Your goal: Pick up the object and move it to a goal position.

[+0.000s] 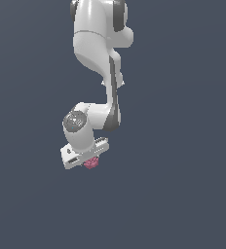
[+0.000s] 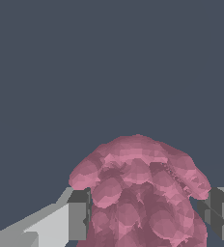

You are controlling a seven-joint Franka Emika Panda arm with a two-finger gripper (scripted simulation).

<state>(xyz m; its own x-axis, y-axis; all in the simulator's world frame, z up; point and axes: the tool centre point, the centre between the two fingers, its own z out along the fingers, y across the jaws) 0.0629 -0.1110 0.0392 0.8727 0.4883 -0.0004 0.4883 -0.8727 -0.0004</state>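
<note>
The white Panda arm [image 1: 98, 58] hangs down through the middle of the exterior view over a plain dark blue-grey ground, its wrist bent so that the gripper [image 1: 89, 160] points downward. Under the hand sits the raspberry-like object [image 1: 90, 164], a small pink-red lump of tiny beads, only its lower part showing below the white gripper body. In the wrist view the same object [image 2: 138, 193] fills the space between the two fingers [image 2: 77, 217], one pad at each flank; the pads appear to touch its sides, so I judge the pincer clamped on the berry, though the contact line itself is hard to make out. No goal marker shows in either view, and whether the berry is lifted or resting on the ground cannot be told, since the ground gives no shadow or edge. The risk I see is slip: the surface is lumpy and rounded, so the flat pads may bear on a few beads only, and a quick swing toward the goal could let it roll or drop out.
</note>
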